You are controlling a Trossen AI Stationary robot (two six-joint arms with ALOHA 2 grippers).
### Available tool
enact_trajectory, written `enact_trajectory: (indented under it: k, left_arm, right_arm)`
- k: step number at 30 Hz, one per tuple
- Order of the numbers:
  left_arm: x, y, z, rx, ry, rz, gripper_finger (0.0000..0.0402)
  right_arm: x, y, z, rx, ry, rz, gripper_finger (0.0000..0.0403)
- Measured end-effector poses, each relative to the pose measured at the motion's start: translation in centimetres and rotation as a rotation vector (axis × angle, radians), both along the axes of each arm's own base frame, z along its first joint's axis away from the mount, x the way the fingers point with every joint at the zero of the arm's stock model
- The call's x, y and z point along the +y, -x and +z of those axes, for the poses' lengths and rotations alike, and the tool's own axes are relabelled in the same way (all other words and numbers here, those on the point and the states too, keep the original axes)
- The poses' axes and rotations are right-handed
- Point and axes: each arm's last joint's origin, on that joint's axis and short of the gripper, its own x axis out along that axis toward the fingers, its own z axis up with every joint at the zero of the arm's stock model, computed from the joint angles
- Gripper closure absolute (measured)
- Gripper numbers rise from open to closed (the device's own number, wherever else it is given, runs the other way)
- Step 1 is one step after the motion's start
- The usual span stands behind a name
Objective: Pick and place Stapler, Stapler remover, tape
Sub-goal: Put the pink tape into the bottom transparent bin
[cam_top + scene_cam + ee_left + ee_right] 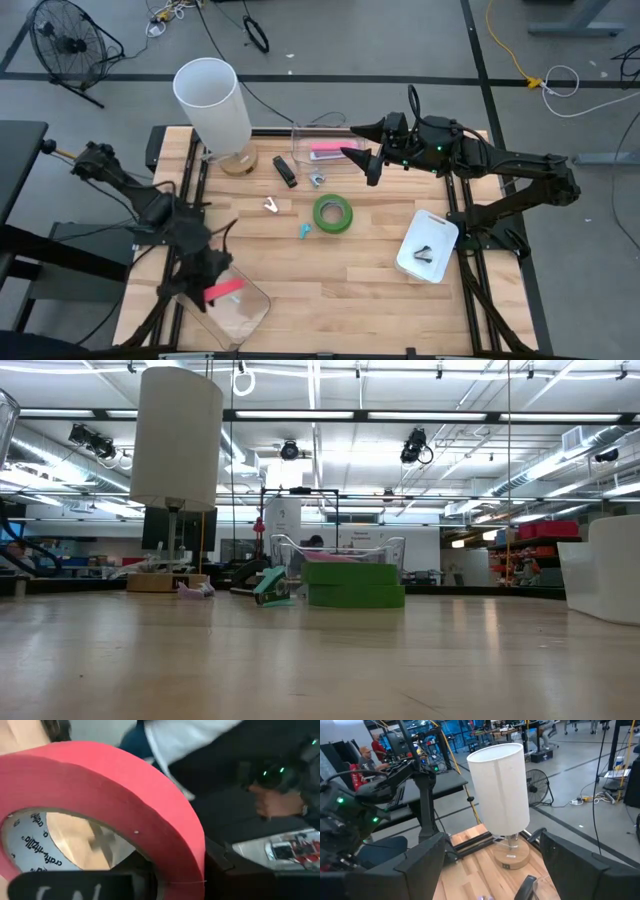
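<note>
Our left claw (pixel 222 287) grips a pink tape (pixel 225 288) roll tight, over a clear tray (pixel 245 312) far from the lamp (pixel 213 105). Our right claw (pixel 362 152) hangs wide open beside the lamp, over a clear bin (pixel 300 145). Green tape (pixel 333 213) lies flat below that claw, near the lamp.

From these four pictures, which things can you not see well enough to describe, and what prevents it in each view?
- Left gripper: in the high view, the arm covers all but the tips of its fingers; the left wrist view is filled by the pink-red tape.
- White tray: the two small dark items in it are too small to name.
- Small metal pieces on the table: too small to identify.
- Clear container: in the low view, the green tape hides its lower part.
</note>
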Motion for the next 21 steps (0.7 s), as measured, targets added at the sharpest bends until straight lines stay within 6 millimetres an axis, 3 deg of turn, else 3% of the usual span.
enact_trajectory:
  k: [8, 21]
  left_arm:
    - [-1.2, 1.5, -2.3, 0.084, -0.112, -0.014, 0.0309]
    - [-1.4, 2.1, -9.5, 0.232, -0.097, 0.023, 0.0309]
  right_arm:
    - [0.0, 0.0, 0.0, 0.0, 0.0, 0.0, 0.0083]
    - [0.0, 0.0, 0.0, 0.001, 0.004, 0.0, 0.0083]
